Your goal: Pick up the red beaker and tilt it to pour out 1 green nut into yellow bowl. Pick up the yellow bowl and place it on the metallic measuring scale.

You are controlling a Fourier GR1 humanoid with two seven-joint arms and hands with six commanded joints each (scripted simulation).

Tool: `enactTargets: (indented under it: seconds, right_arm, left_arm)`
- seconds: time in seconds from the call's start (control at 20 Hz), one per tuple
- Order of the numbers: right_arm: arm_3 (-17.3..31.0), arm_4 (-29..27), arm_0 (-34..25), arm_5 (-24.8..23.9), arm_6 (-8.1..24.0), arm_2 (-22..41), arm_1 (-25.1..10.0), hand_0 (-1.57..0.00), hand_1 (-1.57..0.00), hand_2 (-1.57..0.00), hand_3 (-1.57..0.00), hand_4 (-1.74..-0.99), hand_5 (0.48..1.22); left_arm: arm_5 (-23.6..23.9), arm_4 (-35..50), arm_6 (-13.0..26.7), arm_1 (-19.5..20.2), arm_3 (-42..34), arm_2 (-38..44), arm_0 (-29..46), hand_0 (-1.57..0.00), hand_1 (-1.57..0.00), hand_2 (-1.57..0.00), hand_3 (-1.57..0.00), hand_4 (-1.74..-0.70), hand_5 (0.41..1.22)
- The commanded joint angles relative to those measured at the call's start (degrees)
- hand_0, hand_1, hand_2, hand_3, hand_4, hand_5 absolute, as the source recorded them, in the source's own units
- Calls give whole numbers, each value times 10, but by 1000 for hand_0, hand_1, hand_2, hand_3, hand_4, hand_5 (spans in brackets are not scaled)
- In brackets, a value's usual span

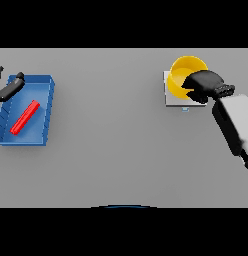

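The yellow bowl (pixel 182 72) sits on the metallic measuring scale (pixel 170 101) at the far right of the table. My right hand (pixel 206 85) is at the bowl's right rim, with its fingers and thumb curled round the edge and covering part of the bowl. The red beaker (pixel 25 117) lies on its side inside a blue tray (pixel 46 95) at the far left. My left hand (pixel 10 88) hovers over the tray's upper left corner with its fingers straight, holding nothing. No green nut shows.
The scale has a small blue tab (pixel 185 109) on its front edge. The grey table (pixel 111 130) stretches between the tray and the scale.
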Motion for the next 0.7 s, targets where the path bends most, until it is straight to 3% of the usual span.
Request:
enactTargets:
  seconds: [0.0, 0.1, 0.2, 0.25, 0.3, 0.45, 0.65]
  right_arm:
    - [10, -2, -4, 0, 6, -5, 3, -1528, -1571, -1382, -1440, -1741, 1221]
    - [17, 0, -10, 2, 10, -6, 8, -1417, -1571, -1363, -1487, -1741, 1221]
    - [25, 0, -11, 9, 5, -6, 8, -1397, -1571, -1385, -1363, -1741, 1221]
    - [29, -3, -13, 14, 3, -9, 8, -1332, -1459, -1423, -1198, -1741, 1221]
    - [22, -6, -12, 20, -2, -12, 5, -1128, -1322, -1330, -1057, -1701, 1221]
    - [25, -12, -10, 26, 7, -19, 7, -577, -828, -913, -742, -1588, 1016]
    - [34, -1, -13, 31, -5, -7, 1, -236, -380, -519, -525, -1501, 877]
  left_arm:
    - [-2, 1, -4, -1, 2, 1, 1, 1, 1, 1, 1, -729, 713]
    - [-3, 0, 3, 1, -1, -1, -2, 1, 1, 1, 1, -727, 712]
    - [-6, 0, 4, -3, 4, -2, -4, 1, 1, 1, 1, -727, 715]
    - [-6, -1, 8, -4, 7, -2, -9, 1, 1, 1, 1, -729, 717]
    - [-9, -2, 8, -5, 12, -3, -11, 1, 1, 1, 1, -730, 720]
    - [-13, 0, -6, -11, 22, 0, -8, 1, 1, 1, 1, -732, 729]
    - [-9, -7, -9, -18, 25, -5, -11, 1, 1, 1, 1, -724, 708]
